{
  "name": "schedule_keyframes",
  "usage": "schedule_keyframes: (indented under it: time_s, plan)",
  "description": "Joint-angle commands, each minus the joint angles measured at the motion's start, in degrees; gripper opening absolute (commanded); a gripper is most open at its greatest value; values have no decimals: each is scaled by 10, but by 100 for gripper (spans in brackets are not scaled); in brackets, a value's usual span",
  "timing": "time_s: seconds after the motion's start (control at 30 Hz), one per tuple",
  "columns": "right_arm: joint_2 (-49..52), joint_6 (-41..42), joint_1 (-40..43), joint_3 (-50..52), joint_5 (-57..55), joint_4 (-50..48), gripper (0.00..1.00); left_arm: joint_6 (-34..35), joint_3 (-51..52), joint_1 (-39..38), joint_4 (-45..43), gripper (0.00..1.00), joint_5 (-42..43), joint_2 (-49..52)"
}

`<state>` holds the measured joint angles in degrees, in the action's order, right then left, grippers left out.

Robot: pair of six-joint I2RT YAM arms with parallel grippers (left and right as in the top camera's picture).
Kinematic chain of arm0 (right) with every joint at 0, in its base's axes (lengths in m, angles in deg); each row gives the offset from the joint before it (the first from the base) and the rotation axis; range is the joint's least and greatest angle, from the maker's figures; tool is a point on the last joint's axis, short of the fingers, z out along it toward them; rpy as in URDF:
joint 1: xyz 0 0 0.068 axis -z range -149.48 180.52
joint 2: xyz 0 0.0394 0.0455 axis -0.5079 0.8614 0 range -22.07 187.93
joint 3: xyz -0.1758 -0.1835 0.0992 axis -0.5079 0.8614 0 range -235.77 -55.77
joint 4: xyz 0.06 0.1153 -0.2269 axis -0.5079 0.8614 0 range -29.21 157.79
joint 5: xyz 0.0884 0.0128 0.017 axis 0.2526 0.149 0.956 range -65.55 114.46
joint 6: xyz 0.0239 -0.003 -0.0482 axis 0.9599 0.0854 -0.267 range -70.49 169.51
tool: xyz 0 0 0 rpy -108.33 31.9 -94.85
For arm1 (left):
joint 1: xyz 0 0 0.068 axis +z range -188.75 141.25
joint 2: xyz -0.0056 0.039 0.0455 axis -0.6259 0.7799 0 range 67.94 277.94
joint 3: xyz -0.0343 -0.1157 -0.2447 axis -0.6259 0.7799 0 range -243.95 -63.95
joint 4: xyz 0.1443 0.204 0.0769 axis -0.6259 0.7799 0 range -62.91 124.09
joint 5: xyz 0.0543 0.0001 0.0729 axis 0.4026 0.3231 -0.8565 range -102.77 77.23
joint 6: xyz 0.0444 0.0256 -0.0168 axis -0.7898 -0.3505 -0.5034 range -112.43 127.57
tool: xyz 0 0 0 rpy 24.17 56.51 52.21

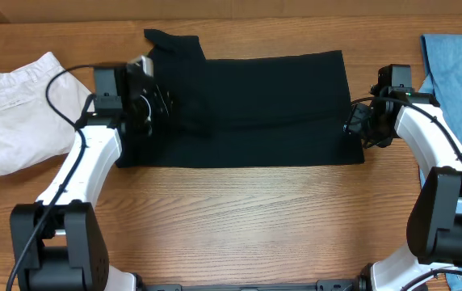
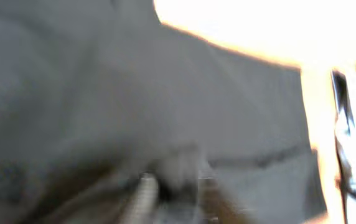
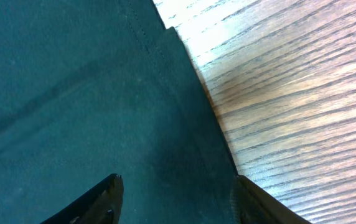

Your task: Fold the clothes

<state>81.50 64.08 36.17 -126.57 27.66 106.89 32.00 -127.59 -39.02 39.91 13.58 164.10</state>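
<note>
The clothes' main piece is a black shirt [image 1: 255, 105], lying flat as a wide rectangle across the middle of the table, with a sleeve sticking out at its top left corner. My left gripper [image 1: 157, 101] is over the shirt's left part, where the cloth is bunched. The left wrist view is a blur of grey fabric [image 2: 165, 93], so its jaws cannot be read. My right gripper [image 3: 178, 199] stands open at the shirt's right edge [image 3: 209, 124], one finger over the cloth and the other at the hem beside bare wood.
White trousers [image 1: 17, 113] lie crumpled at the table's left edge. Light blue jeans [image 1: 457, 73] lie at the far right, behind my right arm. Bare wooden tabletop [image 1: 239, 218] runs along the front of the shirt.
</note>
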Motion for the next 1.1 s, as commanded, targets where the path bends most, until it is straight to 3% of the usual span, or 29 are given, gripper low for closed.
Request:
schedule_keyframes:
  time_s: [0.0, 0.13, 0.33, 0.57, 0.83, 1.07]
  plan:
    - [-2, 0, 4, 1, 4, -1, 59, 84, -5, 3, -10, 75, -47, -9]
    - [-2, 0, 4, 1, 4, -3, 59, 57, -5, 1, 46, 77, -28, -9]
    - [-2, 0, 4, 1, 10, 1, 59, -11, -5, 1, 163, 65, -33, -9]
    - [-2, 2, 5, 1, -27, 32, 63, -16, 8, 1, 287, 68, -180, -9]
    - [-2, 2, 5, 28, -27, 23, 67, -22, 66, 1, 212, 73, -210, -9]
    - [0, 3, 5, 69, -24, 7, 68, -22, 91, 1, 201, 76, -262, -8]
